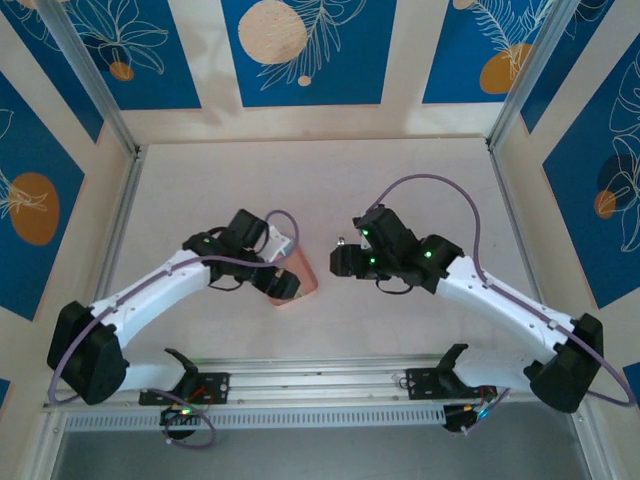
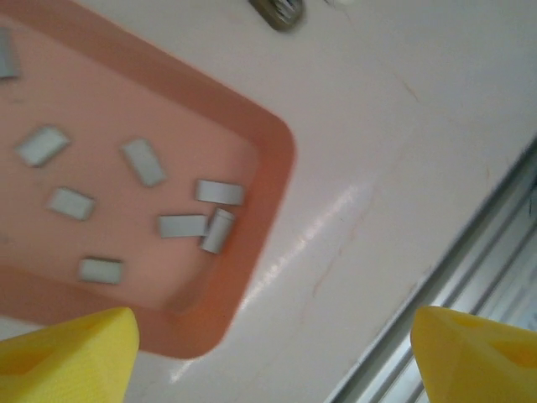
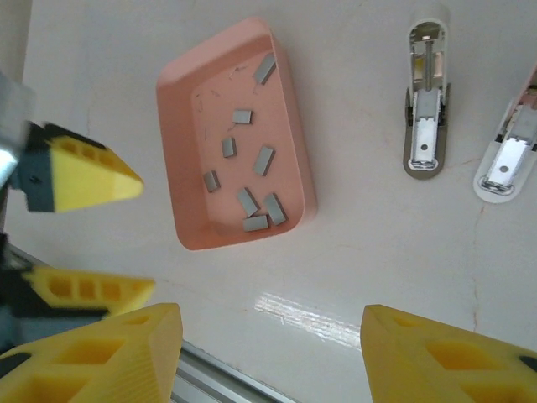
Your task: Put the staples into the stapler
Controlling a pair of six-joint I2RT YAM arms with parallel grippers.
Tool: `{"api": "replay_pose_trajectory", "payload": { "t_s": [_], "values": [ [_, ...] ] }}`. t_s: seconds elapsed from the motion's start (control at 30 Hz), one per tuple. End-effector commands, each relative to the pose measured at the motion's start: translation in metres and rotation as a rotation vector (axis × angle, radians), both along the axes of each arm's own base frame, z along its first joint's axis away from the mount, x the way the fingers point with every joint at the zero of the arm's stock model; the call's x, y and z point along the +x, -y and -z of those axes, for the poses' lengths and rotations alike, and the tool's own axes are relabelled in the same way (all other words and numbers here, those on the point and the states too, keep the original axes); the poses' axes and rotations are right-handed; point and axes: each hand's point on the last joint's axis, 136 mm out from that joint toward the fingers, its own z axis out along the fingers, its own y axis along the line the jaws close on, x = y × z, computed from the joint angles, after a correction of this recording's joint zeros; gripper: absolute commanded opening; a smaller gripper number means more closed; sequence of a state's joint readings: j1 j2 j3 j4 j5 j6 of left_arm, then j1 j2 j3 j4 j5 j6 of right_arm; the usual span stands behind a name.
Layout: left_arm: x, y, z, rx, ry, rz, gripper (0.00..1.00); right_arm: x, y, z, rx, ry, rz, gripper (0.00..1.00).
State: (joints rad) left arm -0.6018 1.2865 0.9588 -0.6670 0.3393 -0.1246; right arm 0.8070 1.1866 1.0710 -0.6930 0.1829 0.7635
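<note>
Several small grey staples [image 2: 182,225] [image 3: 252,201] lie loose in a shallow pink tray [image 2: 277,159] [image 3: 172,151] [image 1: 306,290]. A stapler [image 3: 426,109] lies opened flat on the table to the right of the tray, its metal channel showing. My left gripper [image 2: 273,361] [image 1: 284,285] hovers over the tray's near corner, open, with nothing between its yellow fingers [image 3: 84,178]. My right gripper [image 3: 268,353] [image 1: 345,260] hangs above the table on the right side of the tray, also open and empty.
A second opened stapler [image 3: 510,155], white, lies at the right edge of the right wrist view. A metal rail [image 2: 495,243] [image 1: 320,380] runs along the table's near edge. Blue patterned walls [image 1: 310,50] enclose the table.
</note>
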Motion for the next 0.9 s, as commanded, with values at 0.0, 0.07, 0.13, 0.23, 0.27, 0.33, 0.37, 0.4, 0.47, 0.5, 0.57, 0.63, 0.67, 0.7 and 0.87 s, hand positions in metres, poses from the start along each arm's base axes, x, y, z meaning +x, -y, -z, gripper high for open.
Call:
{"api": "replay_pose_trajectory", "payload": {
  "t_s": [0.0, 0.07, 0.13, 0.23, 0.27, 0.33, 0.37, 0.4, 0.47, 0.5, 0.57, 0.63, 0.67, 0.7, 0.87],
  "values": [
    [0.014, -0.017, -0.013, -0.072, 0.01, -0.12, 0.86, -0.001, -0.009, 0.002, -0.054, -0.025, -0.02, 0.59],
    [0.025, -0.03, -0.015, -0.084, 0.028, -0.19, 0.88, 0.001, -0.02, 0.006, -0.08, -0.042, -0.043, 0.59],
    [0.039, -0.048, -0.013, -0.074, 0.044, -0.298, 0.91, 0.004, -0.032, 0.01, -0.112, -0.062, -0.066, 0.59],
    [0.059, -0.075, -0.007, -0.1, 0.044, -0.492, 0.93, 0.011, -0.05, 0.019, -0.142, -0.121, -0.085, 0.58],
    [0.063, -0.079, -0.005, -0.133, 0.04, -0.529, 0.94, 0.015, -0.056, 0.023, -0.152, -0.14, -0.09, 0.58],
    [0.071, -0.09, -0.001, -0.181, 0.041, -0.618, 0.96, 0.022, -0.067, 0.032, -0.176, -0.194, -0.088, 0.57],
    [0.073, -0.095, 0.003, -0.191, 0.039, -0.653, 0.97, 0.024, -0.072, 0.037, -0.189, -0.222, -0.082, 0.57],
    [0.075, -0.101, 0.007, -0.199, 0.035, -0.688, 0.97, 0.026, -0.076, 0.042, -0.209, -0.254, -0.075, 0.56],
    [0.077, -0.108, 0.014, -0.212, 0.02, -0.728, 0.96, 0.029, -0.083, 0.054, -0.243, -0.304, -0.052, 0.56],
    [0.078, -0.111, 0.016, -0.225, 0.011, -0.74, 0.96, 0.031, -0.088, 0.059, -0.248, -0.328, -0.039, 0.55],
    [0.076, -0.113, 0.021, -0.244, -0.012, -0.755, 0.96, 0.034, -0.098, 0.07, -0.247, -0.373, -0.016, 0.55],
    [0.075, -0.115, 0.027, -0.257, -0.024, -0.768, 0.95, 0.038, -0.106, 0.081, -0.258, -0.4, 0.018, 0.52],
    [0.075, -0.117, 0.03, -0.253, -0.025, -0.772, 0.95, 0.04, -0.108, 0.085, -0.272, -0.399, 0.038, 0.5],
    [0.075, -0.119, 0.033, -0.241, -0.022, -0.774, 0.96, 0.042, -0.108, 0.089, -0.297, -0.388, 0.059, 0.48],
    [0.07, -0.123, 0.047, -0.173, -0.008, -0.772, 0.94, 0.045, -0.109, 0.116, -0.352, -0.423, 0.125, 0.46]
  ]
}}
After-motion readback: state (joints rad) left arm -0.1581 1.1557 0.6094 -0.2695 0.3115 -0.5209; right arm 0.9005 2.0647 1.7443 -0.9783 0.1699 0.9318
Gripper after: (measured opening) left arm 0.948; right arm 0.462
